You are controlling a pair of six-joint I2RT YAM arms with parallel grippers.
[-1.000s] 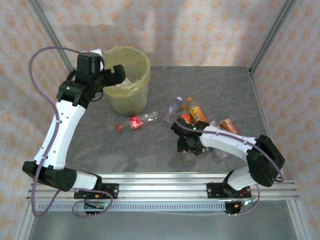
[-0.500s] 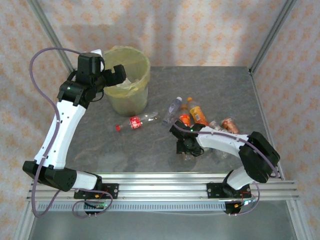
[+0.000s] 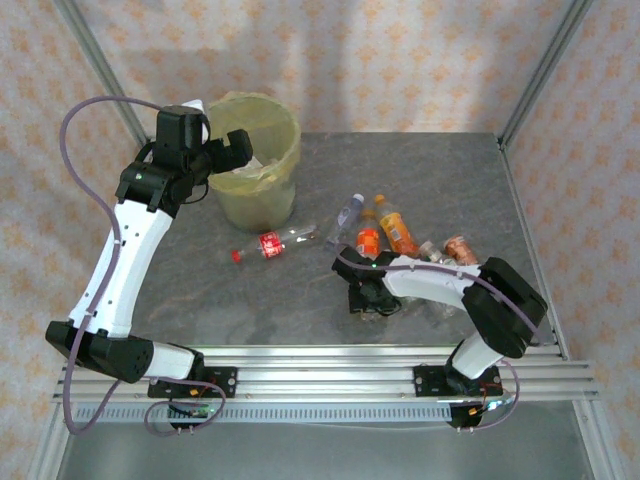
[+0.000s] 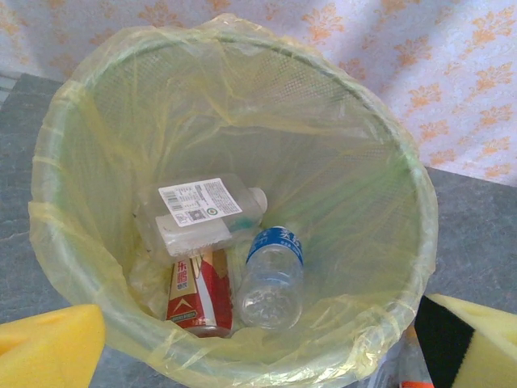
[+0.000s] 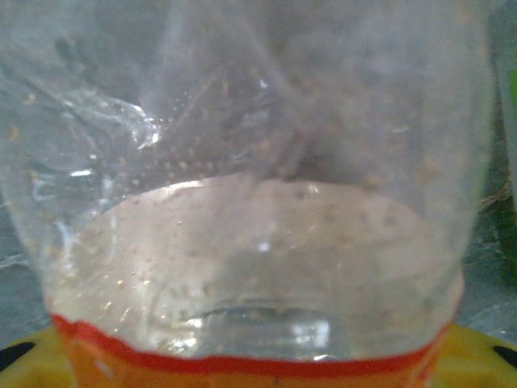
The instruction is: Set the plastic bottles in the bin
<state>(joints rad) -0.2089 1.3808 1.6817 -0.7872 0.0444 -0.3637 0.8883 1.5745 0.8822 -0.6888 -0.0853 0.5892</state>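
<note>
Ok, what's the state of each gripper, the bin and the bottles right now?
Bin, upright, lined, three bottles inside.
Left gripper, open above the bin's rim.
Right gripper, around a clear bottle; grip unclear.
Red-label bottle, lying on the table.
Orange bottle, lying on the table.

Bright, even light; faint shadows on the surface; the plastic bottle at the right wrist is blurred, glinting.

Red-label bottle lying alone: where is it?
In the top view the red-label bottle lies flat on the table, just below the bin, left of the other bottles.
</note>
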